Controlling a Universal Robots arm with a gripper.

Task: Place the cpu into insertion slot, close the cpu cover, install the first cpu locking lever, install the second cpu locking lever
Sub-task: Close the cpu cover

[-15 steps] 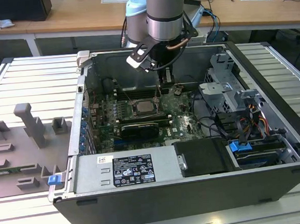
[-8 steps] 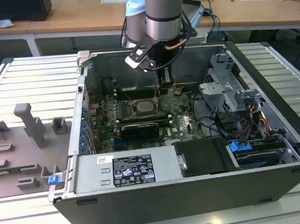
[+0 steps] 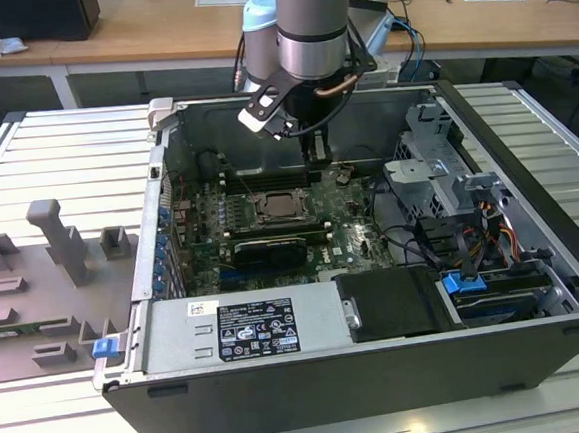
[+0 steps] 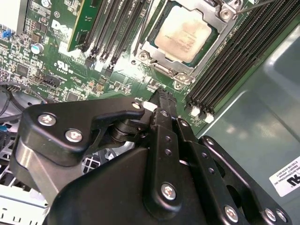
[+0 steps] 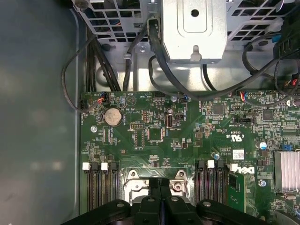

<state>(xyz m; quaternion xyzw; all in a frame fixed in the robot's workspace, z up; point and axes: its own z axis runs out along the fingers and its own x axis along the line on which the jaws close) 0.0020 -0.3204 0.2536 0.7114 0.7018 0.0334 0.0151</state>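
**Gripper hangs empty just beside the insertion slot of an open computer case, fingers pressed together.**
The cpu lies flat in the slot, its pale metal top showing through the window of the cpu cover, which appears to be down over it (whether the locking levers are latched cannot be told). The chip is judged light, stiff and thin, with a slippery lid and a delicate underside. It is best taken by two opposite edges and kept level, but those edges now sit under the cover's frame.
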